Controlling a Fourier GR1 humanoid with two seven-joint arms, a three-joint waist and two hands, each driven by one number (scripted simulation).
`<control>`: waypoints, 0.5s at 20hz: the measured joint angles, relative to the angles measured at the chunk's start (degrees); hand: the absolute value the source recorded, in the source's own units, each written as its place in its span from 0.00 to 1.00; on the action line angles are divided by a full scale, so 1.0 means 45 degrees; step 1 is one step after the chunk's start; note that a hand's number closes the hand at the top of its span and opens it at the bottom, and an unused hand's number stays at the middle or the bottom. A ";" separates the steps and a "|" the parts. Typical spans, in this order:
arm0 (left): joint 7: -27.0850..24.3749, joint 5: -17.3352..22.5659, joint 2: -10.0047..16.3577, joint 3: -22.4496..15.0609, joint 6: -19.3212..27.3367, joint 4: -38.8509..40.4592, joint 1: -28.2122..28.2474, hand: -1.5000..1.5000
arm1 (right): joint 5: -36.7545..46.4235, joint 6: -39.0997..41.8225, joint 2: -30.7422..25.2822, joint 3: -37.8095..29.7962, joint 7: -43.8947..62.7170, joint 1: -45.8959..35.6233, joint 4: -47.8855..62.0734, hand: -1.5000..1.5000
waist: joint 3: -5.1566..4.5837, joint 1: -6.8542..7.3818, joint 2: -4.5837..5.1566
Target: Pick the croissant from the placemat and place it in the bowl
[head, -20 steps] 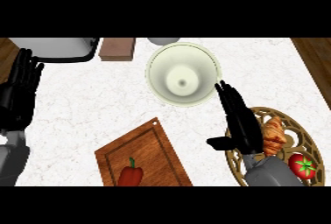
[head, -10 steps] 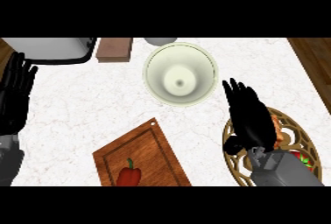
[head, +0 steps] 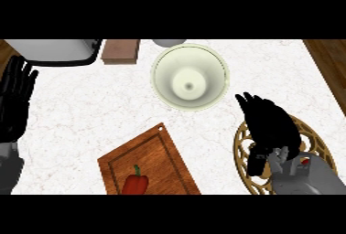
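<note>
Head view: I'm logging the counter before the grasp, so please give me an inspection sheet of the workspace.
Surface: white marbled counter.
Job's things: bowl upright, nothing in it; round placemat at lower right; croissant not visible, the right hand covers much of the placemat.
Clutter: cutting board with a red pepper on it; brown block and grey box at the top edge.
Hands: right hand open, over the placemat; left hand open, resting at the left edge.
Cables: nothing seen.
Surroundings: brown wood past the counter's right edge.
</note>
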 measured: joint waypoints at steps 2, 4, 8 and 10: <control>0.0042 -0.0013 -0.0049 -0.0041 -0.0038 -0.0178 0.0062 0.50 | -0.0314 0.0443 0.0031 -0.0280 0.0080 0.0022 -0.0065 0.00 | 0.0007 0.0025 0.0007; 0.0167 0.0016 0.0035 0.0075 -0.0077 -0.0129 -0.0096 0.50 | -0.0376 0.0761 -0.0033 -0.0443 0.0138 0.0127 -0.0094 0.00 | 0.0013 0.0014 0.0021; 0.0142 -0.0117 -0.0106 0.0047 -0.0100 -0.0178 -0.0109 0.50 | -0.0503 0.1353 -0.0288 -0.0955 0.0027 0.0585 -0.0288 0.00 | 0.0026 0.0023 0.0042; 0.0137 -0.0208 -0.0207 0.0011 -0.0100 -0.0186 -0.0074 0.50 | -0.0407 0.1547 -0.0391 -0.1183 -0.0036 0.0795 -0.0243 0.00 | 0.0029 0.0044 0.0054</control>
